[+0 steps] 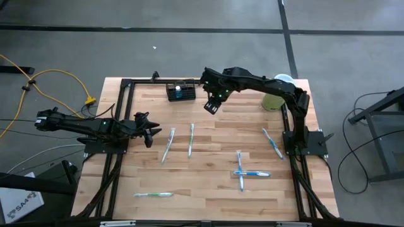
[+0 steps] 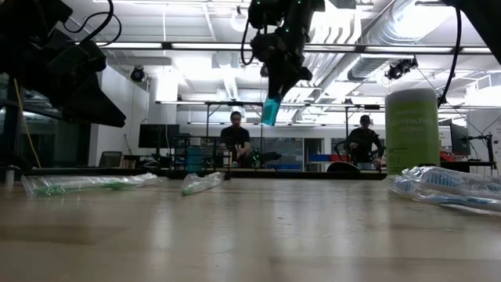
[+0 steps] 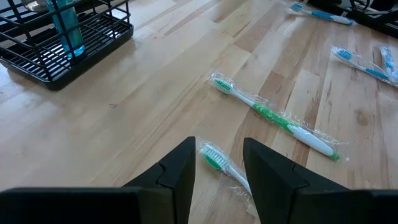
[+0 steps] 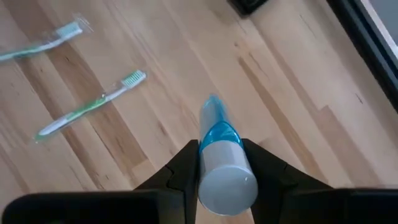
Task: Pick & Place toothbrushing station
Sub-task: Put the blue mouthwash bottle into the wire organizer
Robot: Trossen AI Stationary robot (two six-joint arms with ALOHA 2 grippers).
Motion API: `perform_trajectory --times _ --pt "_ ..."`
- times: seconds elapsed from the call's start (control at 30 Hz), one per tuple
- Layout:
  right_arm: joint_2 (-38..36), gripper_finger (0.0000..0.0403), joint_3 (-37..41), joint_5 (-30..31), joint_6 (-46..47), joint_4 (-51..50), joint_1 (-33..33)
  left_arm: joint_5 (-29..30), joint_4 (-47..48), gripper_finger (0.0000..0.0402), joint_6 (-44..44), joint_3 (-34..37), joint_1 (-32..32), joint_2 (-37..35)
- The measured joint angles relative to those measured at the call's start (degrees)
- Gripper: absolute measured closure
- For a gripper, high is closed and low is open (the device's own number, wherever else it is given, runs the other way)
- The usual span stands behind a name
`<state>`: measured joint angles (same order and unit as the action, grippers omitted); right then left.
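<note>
The black slotted holder (image 1: 180, 92) stands at the table's far side, with one blue tube with a white cap upright in it. My right gripper (image 1: 211, 107) hangs in the air just right of and nearer than the holder, shut on a blue tube with a white cap (image 2: 271, 111). My left gripper (image 1: 150, 135) is open and low over the table's left middle. Its fingers stop in the air just short of the head end of a wrapped green toothbrush (image 3: 217, 160) that lies flat on the table. A second green toothbrush (image 3: 273, 118) lies beside it. My right gripper pinches the tube by its white cap end (image 4: 225, 169) between its two fingers (image 4: 186, 167), from above and slanting down. The tube runs along the fingers, and its blue part (image 2: 271, 111) hangs below them, well clear of the table.
A pale green cylinder with a white lid (image 1: 278, 94) stands at the far right. Wrapped blue toothbrushes lie at the right (image 1: 273, 142) and crossed at the right middle (image 1: 243, 171). A green one (image 1: 153, 195) lies near the front edge. People sit in the room beyond the table (image 2: 236, 137).
</note>
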<state>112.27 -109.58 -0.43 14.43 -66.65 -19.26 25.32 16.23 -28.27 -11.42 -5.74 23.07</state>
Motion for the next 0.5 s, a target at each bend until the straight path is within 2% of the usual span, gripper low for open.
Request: perform_trajectory --times 0.5 --pt "0.0 0.0310 0.0 0.5 -4.0 -0.7 7.9 0.0 0.0 0.0270 0.0 0.0 0.0 0.0"
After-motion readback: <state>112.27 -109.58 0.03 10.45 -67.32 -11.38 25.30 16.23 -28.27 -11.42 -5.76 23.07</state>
